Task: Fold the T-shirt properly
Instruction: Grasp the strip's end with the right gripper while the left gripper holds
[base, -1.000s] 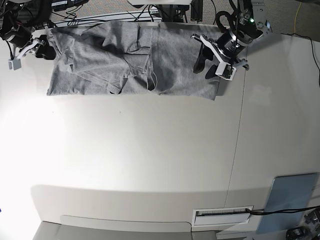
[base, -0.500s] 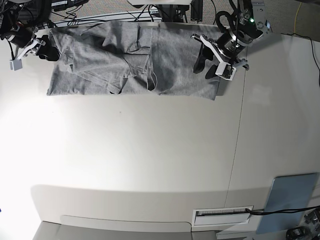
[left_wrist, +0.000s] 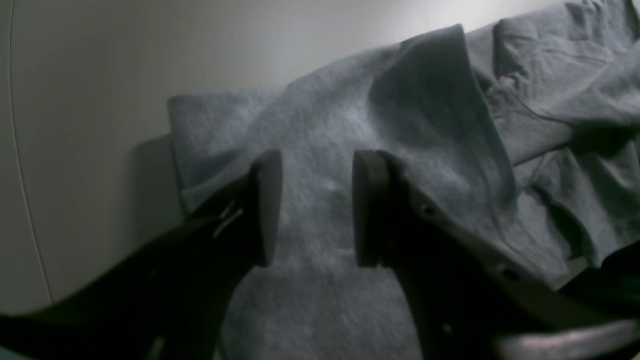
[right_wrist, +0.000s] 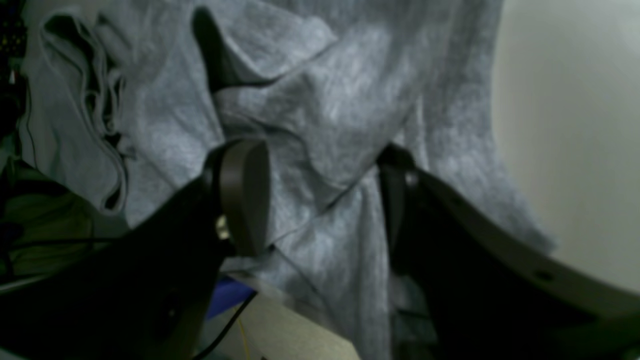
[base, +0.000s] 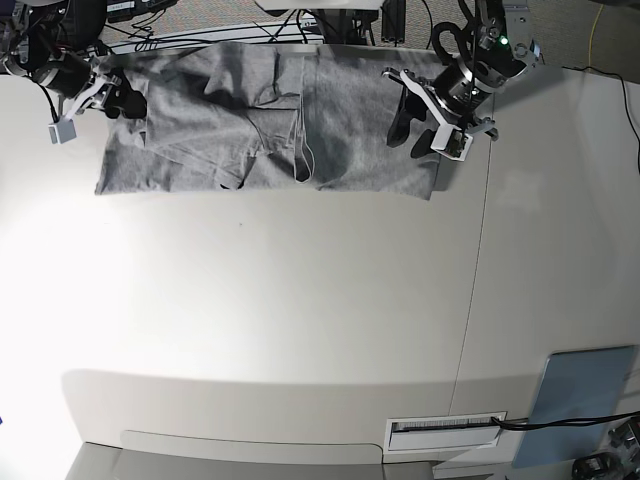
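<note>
T-shirt (base: 260, 120): heather grey, plain, no print showing. Table (base: 300, 320) under it: off-white. Gripper fingers (left_wrist: 265, 205): black, white brackets. Panel (base: 580, 395) at the table's near right corner: bluish-grey.

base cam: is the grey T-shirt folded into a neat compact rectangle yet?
No. The heather-grey cotton T-shirt lies spread wide and rumpled along the far edge of the white table, with loose creases across it.

T-shirt (base: 270, 125) on table (base: 300, 300), far edge
</note>
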